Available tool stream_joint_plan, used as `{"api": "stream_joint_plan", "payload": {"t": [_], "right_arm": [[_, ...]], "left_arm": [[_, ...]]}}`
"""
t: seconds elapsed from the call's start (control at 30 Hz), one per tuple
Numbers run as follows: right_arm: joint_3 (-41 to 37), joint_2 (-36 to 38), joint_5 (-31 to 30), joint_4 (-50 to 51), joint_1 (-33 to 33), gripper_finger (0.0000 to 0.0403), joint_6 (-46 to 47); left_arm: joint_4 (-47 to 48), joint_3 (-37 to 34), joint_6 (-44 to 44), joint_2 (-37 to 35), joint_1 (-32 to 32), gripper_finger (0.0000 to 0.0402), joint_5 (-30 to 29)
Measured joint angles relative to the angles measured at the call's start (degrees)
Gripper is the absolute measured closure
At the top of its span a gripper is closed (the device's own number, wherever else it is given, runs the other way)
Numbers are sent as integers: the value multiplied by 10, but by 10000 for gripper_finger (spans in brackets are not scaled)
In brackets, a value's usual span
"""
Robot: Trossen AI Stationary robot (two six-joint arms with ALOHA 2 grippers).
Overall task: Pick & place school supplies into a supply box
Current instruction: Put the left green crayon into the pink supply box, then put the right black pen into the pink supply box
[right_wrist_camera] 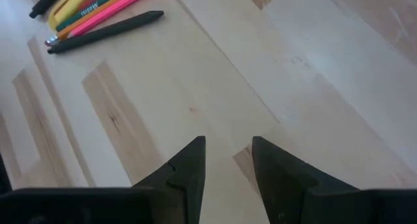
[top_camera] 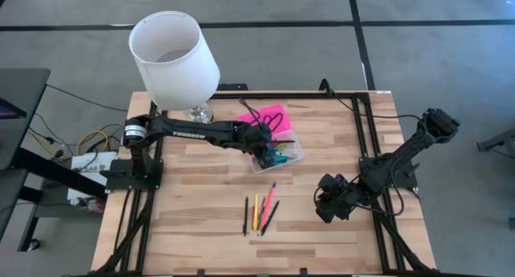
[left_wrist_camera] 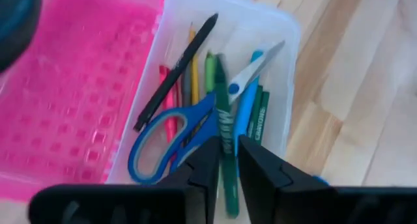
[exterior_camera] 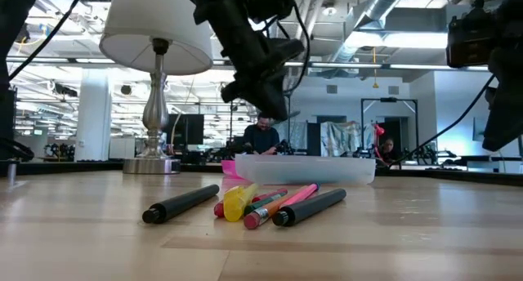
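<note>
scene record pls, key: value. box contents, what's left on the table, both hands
box: supply box, lid open, clear base beside pink lid
in box: blue-handled scissors, green markers, black pen, others
left hand: above the box, narrow gap between its fingers, holding a green marker
right hand: open, empty, over bare table
on table: a few pens and pencils near the front
other: lamp at the back left
</note>
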State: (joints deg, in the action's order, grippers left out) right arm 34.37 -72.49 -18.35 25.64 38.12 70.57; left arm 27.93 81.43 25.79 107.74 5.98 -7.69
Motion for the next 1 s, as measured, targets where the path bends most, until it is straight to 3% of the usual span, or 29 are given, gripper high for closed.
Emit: {"api": "stream_joint_plan", "payload": {"t": [0.23, 0.4, 0.53, 0.73, 1.0], "right_arm": [[0, 0, -2, -22, 0, 285, -41], [0, 0, -2, -99, -3, 285, -211], [0, 0, 4, -165, -22, 285, -344], [0, 0, 66, -248, -84, 285, -491], [0, 0, 155, -298, -159, 285, -604]], "left_arm": [[12, -1, -16, 2, 0, 302, 0], [49, -1, -33, -2, -1, 293, 54], [100, -1, -41, -9, -24, 297, 60], [135, 0, -35, -16, -88, 298, 23], [168, 0, 41, -24, -169, 298, -44]]}}
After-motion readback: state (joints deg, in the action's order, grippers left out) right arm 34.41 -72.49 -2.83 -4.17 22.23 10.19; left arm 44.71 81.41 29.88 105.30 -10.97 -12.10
